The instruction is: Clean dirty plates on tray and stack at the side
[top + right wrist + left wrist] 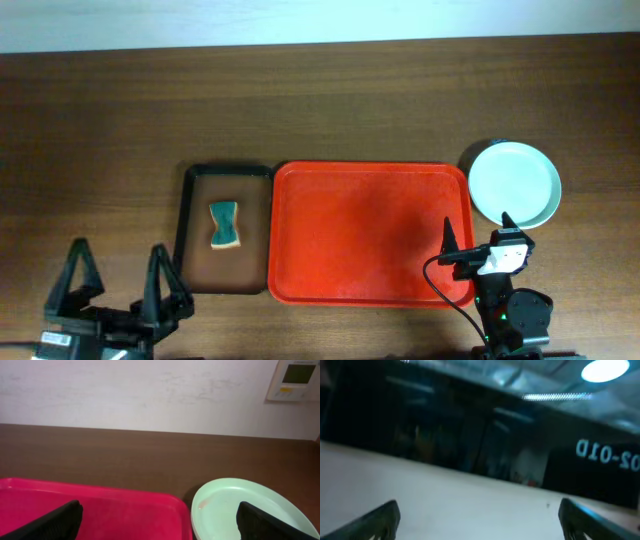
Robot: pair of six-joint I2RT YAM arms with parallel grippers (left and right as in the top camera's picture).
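The red tray [370,232] lies at the table's middle with nothing on it. The plates [515,183] sit in a stack on the table just right of the tray's far right corner; the top one is pale mint. In the right wrist view the top plate [235,507] shows a faint reddish smear near its left rim, next to the tray's corner [125,510]. My right gripper [478,238] is open and empty over the tray's near right corner, its fingers [160,525] wide apart. My left gripper [115,280] is open and empty at the table's front left, its fingers [480,520] pointing upward at the room.
A smaller black-rimmed brown tray [196,250] lies left of the red tray with a green sponge [225,224] on it. A white wall and a wall panel [295,377] stand beyond the table's far edge.
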